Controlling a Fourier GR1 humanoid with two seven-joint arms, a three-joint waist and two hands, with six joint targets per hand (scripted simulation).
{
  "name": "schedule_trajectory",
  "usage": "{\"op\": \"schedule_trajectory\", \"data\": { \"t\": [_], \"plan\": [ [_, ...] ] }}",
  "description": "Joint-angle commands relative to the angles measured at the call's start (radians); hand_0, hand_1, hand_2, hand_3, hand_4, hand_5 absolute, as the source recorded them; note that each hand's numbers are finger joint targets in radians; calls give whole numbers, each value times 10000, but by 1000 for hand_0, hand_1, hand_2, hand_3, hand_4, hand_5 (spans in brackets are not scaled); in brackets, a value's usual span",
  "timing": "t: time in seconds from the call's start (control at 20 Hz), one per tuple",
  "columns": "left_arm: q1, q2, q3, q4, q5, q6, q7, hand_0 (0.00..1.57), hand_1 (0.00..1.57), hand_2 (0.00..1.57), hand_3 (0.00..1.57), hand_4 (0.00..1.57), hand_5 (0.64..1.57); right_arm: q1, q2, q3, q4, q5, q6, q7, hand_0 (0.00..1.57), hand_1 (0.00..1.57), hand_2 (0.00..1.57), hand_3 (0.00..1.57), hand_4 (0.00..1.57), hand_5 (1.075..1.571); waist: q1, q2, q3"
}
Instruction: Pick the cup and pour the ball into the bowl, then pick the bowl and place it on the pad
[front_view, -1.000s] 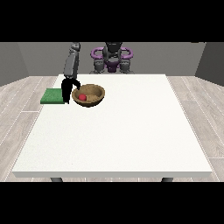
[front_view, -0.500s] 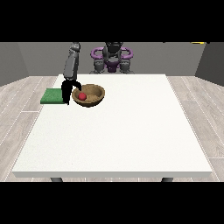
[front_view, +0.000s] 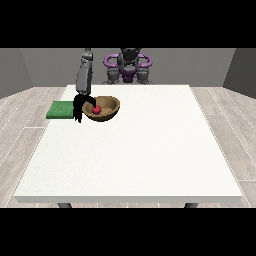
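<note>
Front view: my hand at the view's left sits at the bowl rim; finger closure not discernible. Bowl holds the ball, beside the pad on the bench. Judged rigid, light; grip the rim.

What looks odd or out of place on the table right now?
Nothing is spilled. The red ball sits inside the wooden bowl, which stands on the white table beside the green pad, not on it. No cup is visible.
</note>
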Motion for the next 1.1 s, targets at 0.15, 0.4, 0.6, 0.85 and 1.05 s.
{"op": "schedule_trajectory", "data": {
  "t": [0.15,0.4,0.6,0.85,1.05],
  "plan": [
    [-225,342,296,-243,532,-322,-11,0,0,0,0,1028,1529,952,-698,45,894,649,-1457,737,1571,1571,1571,1571,944,1471,457,915,204],
    [-395,530,410,103,717,-458,36,0,0,0,0,1129,1517,1112,-1276,357,300,929,-1899,1291,1571,1571,1571,1424,948,1530,331,891,170],
    [200,376,461,468,589,-473,-84,0,0,0,0,1175,1525,1294,-1690,557,-371,1021,-2444,1968,1571,1571,1571,1267,1021,1545,282,116,145],
    [329,491,605,923,524,-405,-93,0,0,0,0,1197,1534,959,-2728,866,-883,987,-2343,3621,1571,1571,1571,1042,1026,1556,-171,-391,145],
    [1014,405,761,1207,293,-494,-693,0,0,0,0,1204,1537,843,-3789,1061,-1240,1080,-1845,4816,1571,1571,1571,865,1061,1556,-451,-573,162]
  ]
}}
